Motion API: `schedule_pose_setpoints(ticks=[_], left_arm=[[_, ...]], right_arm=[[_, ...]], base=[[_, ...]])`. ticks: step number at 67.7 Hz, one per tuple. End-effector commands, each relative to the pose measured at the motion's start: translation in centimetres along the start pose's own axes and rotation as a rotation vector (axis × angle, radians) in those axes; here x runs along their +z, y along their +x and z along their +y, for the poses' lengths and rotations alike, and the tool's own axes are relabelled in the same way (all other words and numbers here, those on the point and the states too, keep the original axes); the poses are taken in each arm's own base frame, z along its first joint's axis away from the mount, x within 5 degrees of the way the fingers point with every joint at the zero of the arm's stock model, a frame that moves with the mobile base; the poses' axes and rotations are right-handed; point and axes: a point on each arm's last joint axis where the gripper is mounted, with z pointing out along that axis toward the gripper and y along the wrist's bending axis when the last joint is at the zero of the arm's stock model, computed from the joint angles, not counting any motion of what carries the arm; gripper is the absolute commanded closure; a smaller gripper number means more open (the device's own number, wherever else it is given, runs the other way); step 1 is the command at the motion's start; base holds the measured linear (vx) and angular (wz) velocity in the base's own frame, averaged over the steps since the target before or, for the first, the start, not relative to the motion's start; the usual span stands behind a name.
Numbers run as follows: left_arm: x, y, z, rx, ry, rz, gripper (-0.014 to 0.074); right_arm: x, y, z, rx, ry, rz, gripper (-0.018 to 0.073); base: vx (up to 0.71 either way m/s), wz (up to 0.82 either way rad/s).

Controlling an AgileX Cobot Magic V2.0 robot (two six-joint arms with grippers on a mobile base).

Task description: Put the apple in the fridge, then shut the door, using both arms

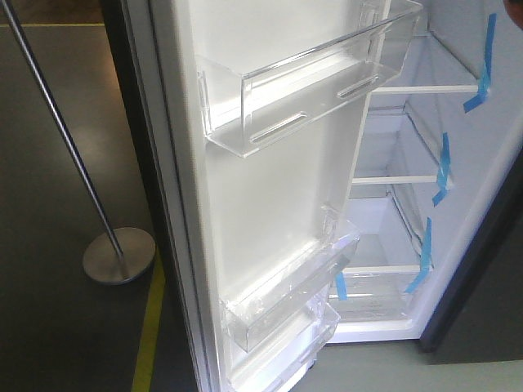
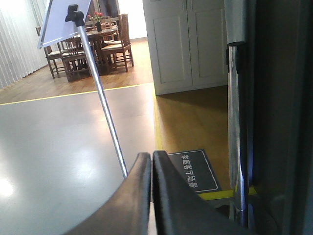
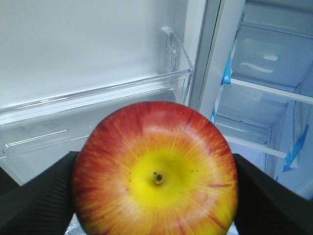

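The red and yellow apple (image 3: 155, 147) fills the lower middle of the right wrist view, dimple facing the camera. My right gripper (image 3: 155, 191) is shut on it, one black finger (image 3: 34, 196) on each side. It faces the white inner liner of the open door (image 1: 270, 188) and the white fridge interior (image 3: 264, 58) to the right. My left gripper (image 2: 152, 164) is shut and empty, its fingers pressed together, beside the door's dark outer face (image 2: 279, 117). No gripper shows in the front view.
A chrome stanchion pole (image 1: 65, 139) with a round base (image 1: 118, 255) stands left of the door and carries a sign board (image 2: 63, 19). Clear bins (image 1: 302, 90) hang on the door. Shelves with blue tape (image 1: 443, 167) sit inside. A chrome handle (image 2: 235, 122) runs down the door.
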Motion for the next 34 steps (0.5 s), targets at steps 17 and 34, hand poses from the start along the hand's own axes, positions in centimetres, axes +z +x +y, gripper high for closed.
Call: schedule_pose_setpoints(ticks=[17, 34], left_arm=[[-0.07, -0.23, -0.15, -0.006, 0.016, -0.069, 0.0604], [-0.07, -0.23, -0.15, -0.006, 0.016, -0.069, 0.0604]], right_arm=[[-1.43, -1.15, 0.4, -0.013, 0.016, -0.119, 0.0468], [-1.43, -1.15, 0.4, -0.013, 0.016, -0.119, 0.0468]], base=[[0.0, 0.0], [0.0, 0.0]])
